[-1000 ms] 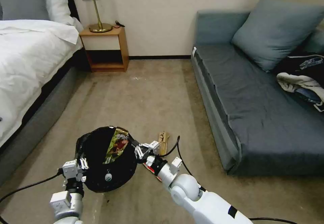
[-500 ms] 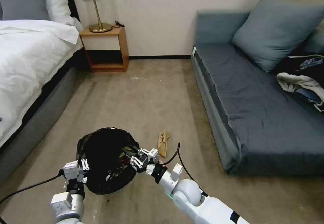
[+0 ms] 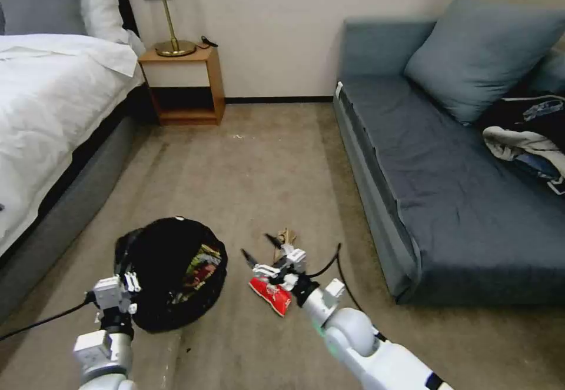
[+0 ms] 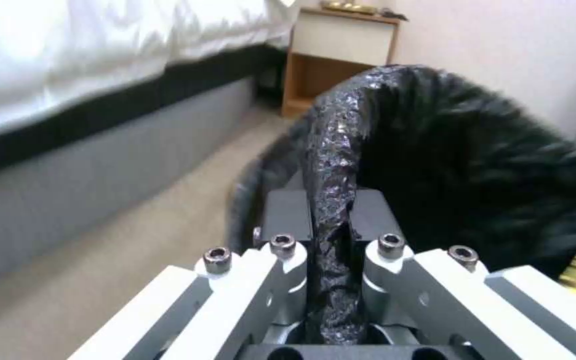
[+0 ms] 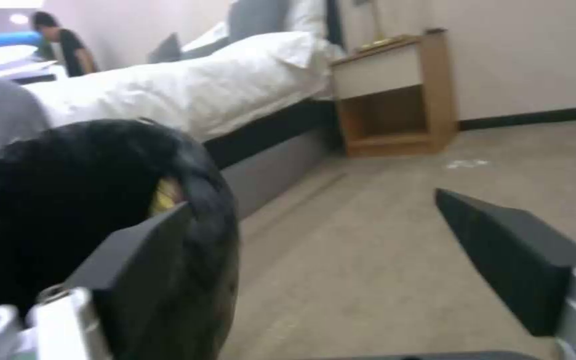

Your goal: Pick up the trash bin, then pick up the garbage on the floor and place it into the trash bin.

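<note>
The trash bin (image 3: 159, 255), lined with a crinkled black bag, hangs low over the carpet with my left gripper (image 3: 129, 285) shut on its near rim. In the left wrist view the fingers (image 4: 288, 215) pinch the bag's edge (image 4: 331, 150). A green, yellow and red snack wrapper (image 3: 203, 263) lies inside the bin. My right gripper (image 3: 259, 247) is open just right of the bin, above a red snack wrapper (image 3: 271, 295) on the floor. A crumpled tan wrapper (image 3: 286, 237) lies just beyond it. In the right wrist view the open right gripper (image 5: 321, 240) has the bin (image 5: 68, 200) beside it.
A blue-grey sofa (image 3: 447, 190) runs along the right with a clothes heap (image 3: 529, 137) on it. The bed (image 3: 53, 113) is on the left, a wooden nightstand (image 3: 185, 84) at the far wall. A black cable (image 3: 329, 263) trails off my right arm. Open carpet lies ahead.
My right gripper carried the green, yellow and red wrapper into the bin, let it go, and pulled out to the right, now open over the red wrapper. The bin shifted slightly left.
</note>
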Robot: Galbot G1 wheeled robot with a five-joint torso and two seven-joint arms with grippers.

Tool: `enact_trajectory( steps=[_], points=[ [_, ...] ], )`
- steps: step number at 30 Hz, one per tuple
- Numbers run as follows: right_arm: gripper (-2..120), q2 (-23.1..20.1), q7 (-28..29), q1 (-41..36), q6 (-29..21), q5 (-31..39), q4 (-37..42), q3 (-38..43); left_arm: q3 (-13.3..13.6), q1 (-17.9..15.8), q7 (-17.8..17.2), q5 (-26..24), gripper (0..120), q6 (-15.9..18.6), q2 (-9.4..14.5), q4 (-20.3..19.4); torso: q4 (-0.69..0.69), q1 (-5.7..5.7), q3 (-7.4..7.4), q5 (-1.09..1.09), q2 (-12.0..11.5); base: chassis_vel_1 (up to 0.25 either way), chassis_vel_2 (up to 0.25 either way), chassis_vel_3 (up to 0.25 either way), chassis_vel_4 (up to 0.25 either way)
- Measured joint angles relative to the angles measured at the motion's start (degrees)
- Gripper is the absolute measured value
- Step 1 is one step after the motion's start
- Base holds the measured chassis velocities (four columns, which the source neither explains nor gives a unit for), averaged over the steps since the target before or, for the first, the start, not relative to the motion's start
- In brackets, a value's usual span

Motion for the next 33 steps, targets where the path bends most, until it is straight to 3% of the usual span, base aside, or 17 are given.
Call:
enact_trajectory(
  steps=[2,9,16,23,26,27,30,33],
  points=[
    [100,-1.53,2.74,-2.2,-0.17,-1.78,0.92,1.5,-0.71,-1.64,-0.78,-2.11,7,0.29,0.93,1.9,-0.02,0.0,0.0,-0.02,0.0,0.0,0.0,0.0,0.0],
    [100,-3.58,7.75,-4.76,-1.76,-7.37,2.14,1.76,-1.69,-2.56,-1.0,-4.31,7,0.31,2.79,3.94,0.01,0.0,0.0,0.0,0.0,0.0,0.0,0.0,0.0],
    [100,-3.44,8.96,-5.02,-2.34,-8.73,2.28,1.14,-1.82,-3.21,-2.04,-9.35,7,2.46,3.06,5.47,0.0,0.0,0.0,-0.01,0.0,0.0,0.0,0.0,0.0],
    [100,-3.17,9.07,-4.83,-2.54,-9.55,1.61,0.43,-2.77,-3.57,-2.12,-9.28,7,2.54,3.65,6.52,0.0,0.0,0.0,-0.02,0.0,0.0,0.0,0.0,0.0],
    [100,-3.44,10.42,-4.73,-4.02,-9.89,1.57,0.06,-4.22,-4.39,-2.36,-2.72,7,0.27,4.25,8.07,0.0,0.0,0.0,-0.02,0.0,0.0,0.0,0.0,0.0],
    [100,-3.44,10.42,-4.73,-4.02,-9.89,1.57,0.06,-4.22,-4.39,-2.36,-2.72,7,0.27,4.25,8.07,0.0,0.0,0.0,-0.02,0.0,0.0,0.0,0.0,0.0],
    [100,-4.06,12.1,-4.8,-8.0,-11.14,2.28,-0.03,-5.01,-4.58,-2.37,3.44,7,-1.62,4.81,8.74,0.01,0.0,0.0,-0.01,0.0,0.0,0.0,0.0,0.0],
    [100,-4.36,12.8,-4.82,-10.56,-11.31,2.44,-0.14,-5.18,-4.54,-2.34,6.1,7,-2.31,4.77,9.05,0.0,0.01,0.0,0.0,0.0,0.0,0.0,0.0,0.0]
  ],
)
